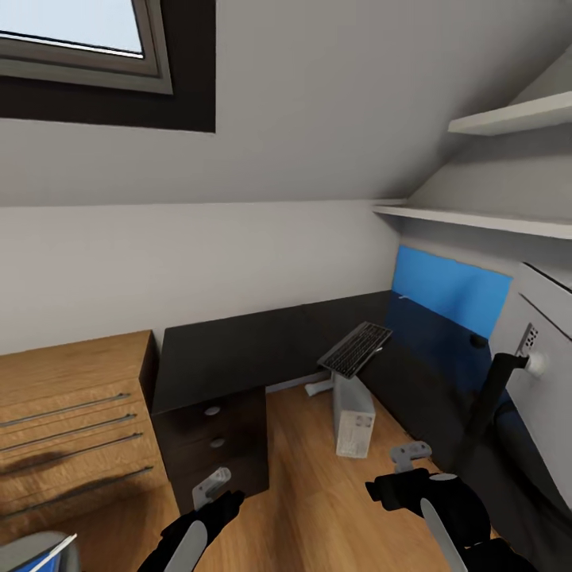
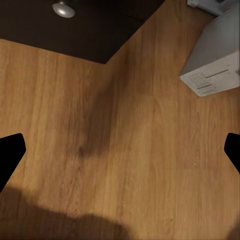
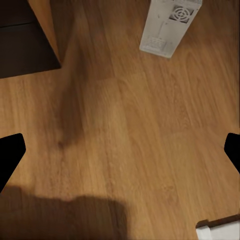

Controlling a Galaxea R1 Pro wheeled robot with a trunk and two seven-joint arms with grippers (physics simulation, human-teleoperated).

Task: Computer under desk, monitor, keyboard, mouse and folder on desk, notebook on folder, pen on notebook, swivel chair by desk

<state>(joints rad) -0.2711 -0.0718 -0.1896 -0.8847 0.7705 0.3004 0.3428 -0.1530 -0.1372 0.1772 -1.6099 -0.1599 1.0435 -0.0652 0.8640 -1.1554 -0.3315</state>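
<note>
- Setting: bedroom [image 1: 318, 143] with grey sloped walls, a skylight window [image 1: 79, 40] high up, white wall shelves [image 1: 492, 218] and a light wood plank floor [image 1: 318, 492], matt with visible grain.
- Left pincer [image 1: 214, 486]: nearest item, low over the floor; in its wrist view the two dark fingertips [image 2: 11, 152] sit at opposite edges of the picture, so it stands wide with nothing between them.
- Right pincer [image 1: 409, 457]: also low over bare floor, fingertips [image 3: 11, 152] likewise far apart, spread wide and carrying nothing.
- Swivel chair: a grey corner [image 1: 24, 550] at the lower edge by the left arm, with a blue sliver and white edge on it, likely the folder [image 1: 44, 560]. Judged light, thin and a little flexible; best pinched at a free edge overhanging the seat.
- Wooden drawer unit [image 1: 71, 413]: warm wood front, slim metal bar handles.
- Dark drawer pedestal [image 1: 214, 437]: three fronts with round silver knobs, tucked under the worktop.
- Computer [image 1: 353, 417]: pale grey-white upright tower on the floor below the worktop edge, label on its side, fan grille [image 3: 180, 12] on one end. Rigid, smooth-sided, probably heavy; already about where the task wants it.
- Desk [image 1: 238, 349]: L-shaped glossy black worktop, white leg [image 1: 318, 387], blue upright back panel [image 1: 449, 290].
- Keyboard [image 1: 355, 349]: slim, silver frame, black keys, tilted, overhanging the worktop's inner edge above the computer. Stiff and light; grip across a long edge.
- Monitor [image 1: 548, 365]: pale grey back and curved black stand [image 1: 488, 397] at far right; wide, thin, fragile.
</note>
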